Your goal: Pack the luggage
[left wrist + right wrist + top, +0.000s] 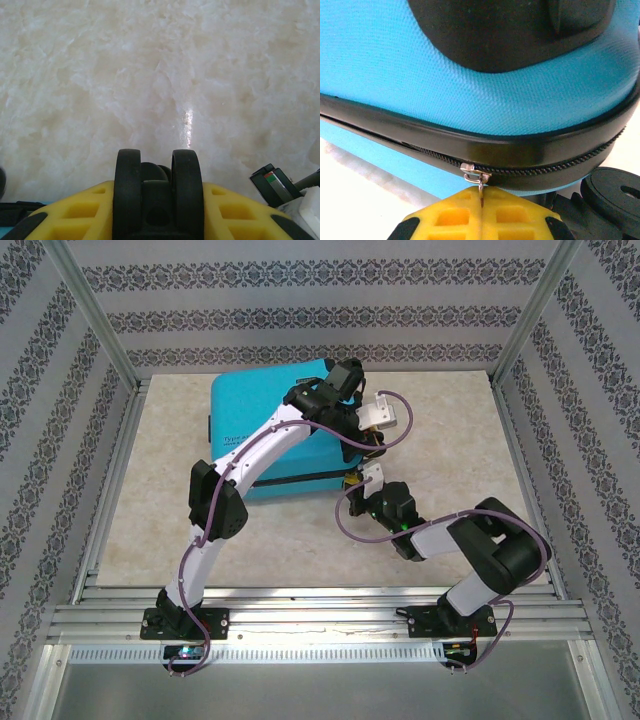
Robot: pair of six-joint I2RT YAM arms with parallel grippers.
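Luggage (250, 405) lying flat, shell shut, on the far-left part of the table (450, 450), its back side close to the far edge and its near side about mid-table. One case, turquoise, and both arms are working the same corner of it, the near right one.

Left gripper (158, 189) first: yellow fingers (75, 215) pressed in on either side of a black twin-tyred wheel (157, 165), so that is a clamp on the caster with pale tabletop beyond it. Right gripper (481, 200) is pinched together on the thin metal zip pull (480, 186), which hangs from the slider on the black zipper band.

How will it handle? My read: a stiff hard shell that won't give under narrow fingers, with curved sides that offer them little purchase. It looks small, so probably light, and on wheels it could skate across the table when the zip is tugged. That makes pinning the wheel look sensible. The pull is the right hold for the zip, but it is tiny and flat and could slip out if dragged at an angle, so follow the band round the corner.

The count: one case, one slider with one pull, one clamped wheel. A black disc sits low right in the right wrist view, and I cannot tell whether it is the same wheel
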